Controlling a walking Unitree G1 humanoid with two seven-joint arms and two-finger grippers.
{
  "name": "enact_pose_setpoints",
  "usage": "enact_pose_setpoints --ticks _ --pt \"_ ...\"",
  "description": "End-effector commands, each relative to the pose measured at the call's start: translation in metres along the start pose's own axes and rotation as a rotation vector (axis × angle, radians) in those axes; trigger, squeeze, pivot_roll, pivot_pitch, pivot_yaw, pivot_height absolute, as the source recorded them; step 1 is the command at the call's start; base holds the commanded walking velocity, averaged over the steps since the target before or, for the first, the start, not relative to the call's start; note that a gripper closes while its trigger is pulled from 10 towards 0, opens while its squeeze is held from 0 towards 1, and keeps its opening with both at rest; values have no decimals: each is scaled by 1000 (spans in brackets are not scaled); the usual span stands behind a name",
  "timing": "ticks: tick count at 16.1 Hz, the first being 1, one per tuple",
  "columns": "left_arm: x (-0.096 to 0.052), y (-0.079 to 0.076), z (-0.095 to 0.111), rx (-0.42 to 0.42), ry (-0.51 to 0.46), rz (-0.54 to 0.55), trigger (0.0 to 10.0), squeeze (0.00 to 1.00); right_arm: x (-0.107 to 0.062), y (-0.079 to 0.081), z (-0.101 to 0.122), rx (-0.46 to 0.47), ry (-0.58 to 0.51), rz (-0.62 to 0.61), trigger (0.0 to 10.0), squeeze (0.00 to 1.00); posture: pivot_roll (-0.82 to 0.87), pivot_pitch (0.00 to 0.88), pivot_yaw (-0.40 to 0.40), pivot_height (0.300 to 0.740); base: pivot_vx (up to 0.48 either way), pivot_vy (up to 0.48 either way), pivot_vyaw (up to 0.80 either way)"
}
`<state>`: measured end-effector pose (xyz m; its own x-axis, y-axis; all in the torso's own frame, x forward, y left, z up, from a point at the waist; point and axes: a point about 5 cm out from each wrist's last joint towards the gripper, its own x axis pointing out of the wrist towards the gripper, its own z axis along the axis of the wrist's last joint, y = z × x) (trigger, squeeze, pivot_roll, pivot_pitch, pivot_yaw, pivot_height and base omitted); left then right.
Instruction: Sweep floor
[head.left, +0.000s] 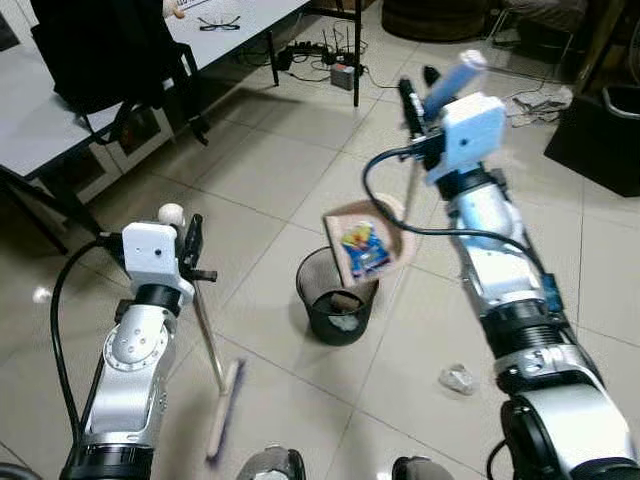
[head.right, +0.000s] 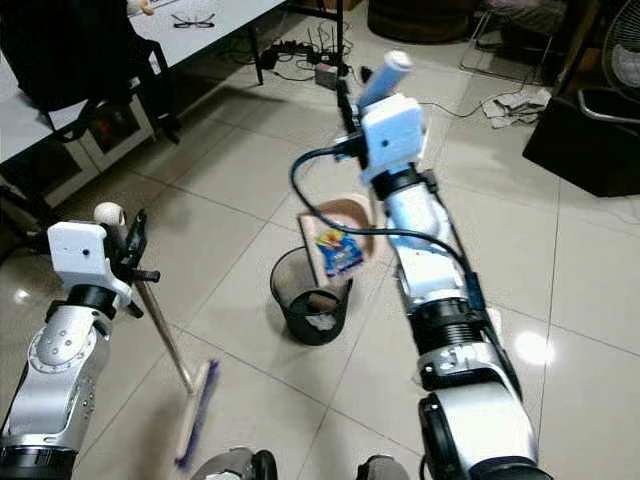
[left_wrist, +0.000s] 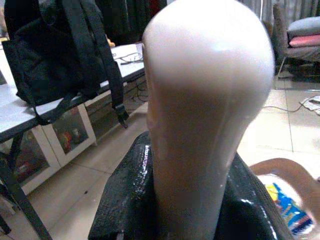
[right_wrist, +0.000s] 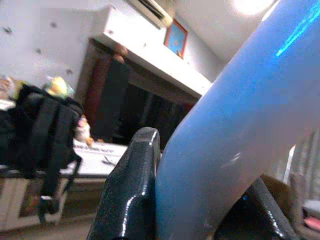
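Beige dustpan (head.left: 365, 250) is tipped over the bin (head.left: 335, 298), clenched by your right gripper (head.left: 425, 95); left gripper (head.left: 190, 245) grasps the broom (head.left: 222, 405). One scrap (head.left: 458, 378) waits on the floor.

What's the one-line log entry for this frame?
left claw: grips broom | right claw: grips dustpan, tilted over bin | paper scrap on floor
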<state>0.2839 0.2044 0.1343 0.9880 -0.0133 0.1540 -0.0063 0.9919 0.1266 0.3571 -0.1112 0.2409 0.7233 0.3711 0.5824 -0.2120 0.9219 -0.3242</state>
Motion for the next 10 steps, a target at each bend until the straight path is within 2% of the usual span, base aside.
enact_pose_setpoints --ticks 1,4,6,8,10 --pt "2 6 9 23 -30 20 10000 0 13 10 21 -11 -131 48 10000 0 15 116 102 740 0 0 0" --pt "3 7 10 26 -32 26 10000 0 9 32 25 -31 -191 163 10000 0 14 112 101 740 0 0 0" --pt "4 6 11 25 -33 29 10000 0 0 56 25 -72 -227 330 10000 0 13 104 97 740 0 0 0" --pt "5 6 11 24 -35 33 10000 0 -8 68 26 -109 -240 427 10000 0 9 98 93 740 0 0 0" --pt "6 7 10 23 -37 43 10000 0 -14 75 27 -106 -248 477 10000 0 0 87 81 740 0 0 0"
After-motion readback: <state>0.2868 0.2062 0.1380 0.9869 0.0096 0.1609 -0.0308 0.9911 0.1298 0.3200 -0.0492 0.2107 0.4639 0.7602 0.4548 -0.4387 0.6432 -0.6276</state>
